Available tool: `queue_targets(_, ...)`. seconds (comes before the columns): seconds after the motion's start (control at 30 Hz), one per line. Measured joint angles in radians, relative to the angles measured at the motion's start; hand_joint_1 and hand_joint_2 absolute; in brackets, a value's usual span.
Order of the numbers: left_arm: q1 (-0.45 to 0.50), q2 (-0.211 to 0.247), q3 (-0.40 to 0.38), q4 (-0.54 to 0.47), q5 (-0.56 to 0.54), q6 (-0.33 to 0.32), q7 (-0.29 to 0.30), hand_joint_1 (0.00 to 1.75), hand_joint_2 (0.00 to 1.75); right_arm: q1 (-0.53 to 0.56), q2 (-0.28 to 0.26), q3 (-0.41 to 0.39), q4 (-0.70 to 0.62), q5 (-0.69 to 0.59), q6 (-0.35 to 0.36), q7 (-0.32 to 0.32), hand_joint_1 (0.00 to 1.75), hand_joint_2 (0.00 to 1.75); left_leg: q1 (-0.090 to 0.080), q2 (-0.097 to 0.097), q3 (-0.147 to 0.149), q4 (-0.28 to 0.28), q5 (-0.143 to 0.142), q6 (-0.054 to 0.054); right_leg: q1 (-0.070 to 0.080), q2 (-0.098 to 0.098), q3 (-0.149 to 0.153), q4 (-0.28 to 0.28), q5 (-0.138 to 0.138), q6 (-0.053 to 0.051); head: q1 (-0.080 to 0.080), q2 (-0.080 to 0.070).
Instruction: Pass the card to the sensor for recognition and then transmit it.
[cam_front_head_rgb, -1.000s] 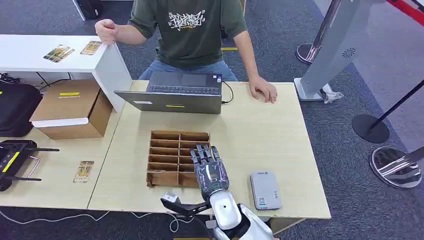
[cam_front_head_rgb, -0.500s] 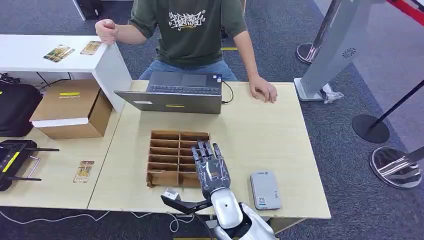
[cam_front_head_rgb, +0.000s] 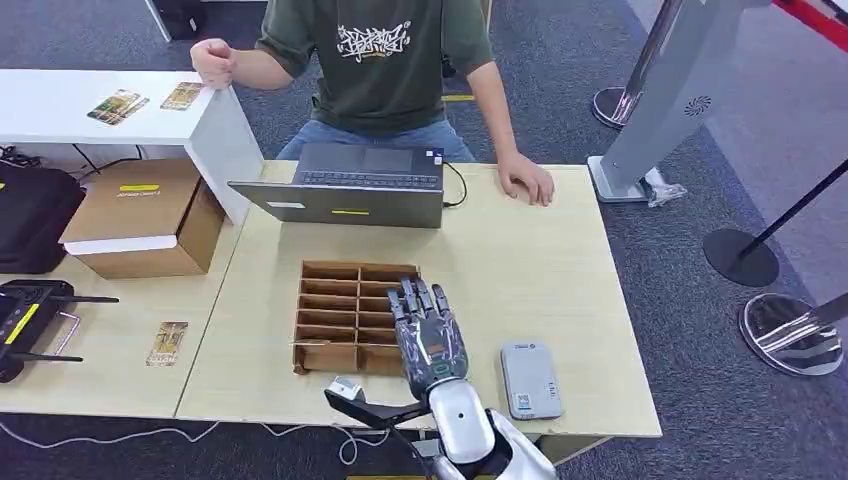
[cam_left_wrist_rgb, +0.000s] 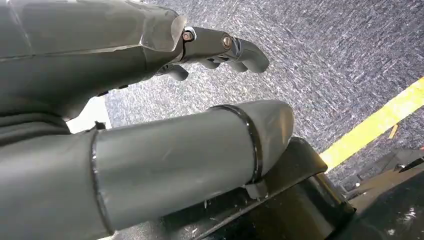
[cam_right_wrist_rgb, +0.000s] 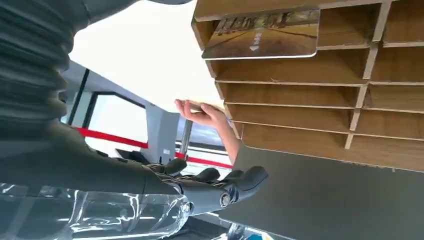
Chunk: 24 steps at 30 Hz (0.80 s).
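Right wrist view has the card (cam_right_wrist_rgb: 265, 34) lying in an end slot of the wooden organizer (cam_right_wrist_rgb: 325, 105), its printed face towards the camera and one edge sticking out past the divider. From my head view that same card is only a thin pale edge (cam_front_head_rgb: 312, 343) poking from the near left row of the organizer (cam_front_head_rgb: 345, 290), too slim to read.

My right robot hand (cam_front_head_rgb: 428, 335) hangs over the right column of slots, fingers stretched forward and slightly apart, nothing in its grasp; the slots under it are hidden. In the wrist picture the dark fingers (cam_right_wrist_rgb: 235, 184) appear extended, free of the card.

My left robot hand (cam_left_wrist_rgb: 150, 100) hangs over grey carpet with a yellow line; thumb and fingers lie loosely apart around nothing, and most of the palm is cut off.

On the desk (cam_front_head_rgb: 540, 260), the grey card reader (cam_front_head_rgb: 531, 379) sits just right of my right robot hand. Another card (cam_front_head_rgb: 167, 343) lies on the lower desk to the left. Beyond the organizer stands a laptop (cam_front_head_rgb: 350, 185); a person's hand (cam_front_head_rgb: 527, 182) rests beside it.
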Motion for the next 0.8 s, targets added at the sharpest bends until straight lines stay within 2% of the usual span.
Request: queue_targets(0.8,0.0,0.0,-0.002,0.0,0.0,0.0,0.002,0.0,0.0,0.008,0.0,-0.004,0.023,-0.003,0.001,-0.016,0.0,1.75,0.0,0.0,0.0,0.0,0.0,0.0,0.0,0.0,0.0,0.0,0.0,0.0,0.0,0.0)
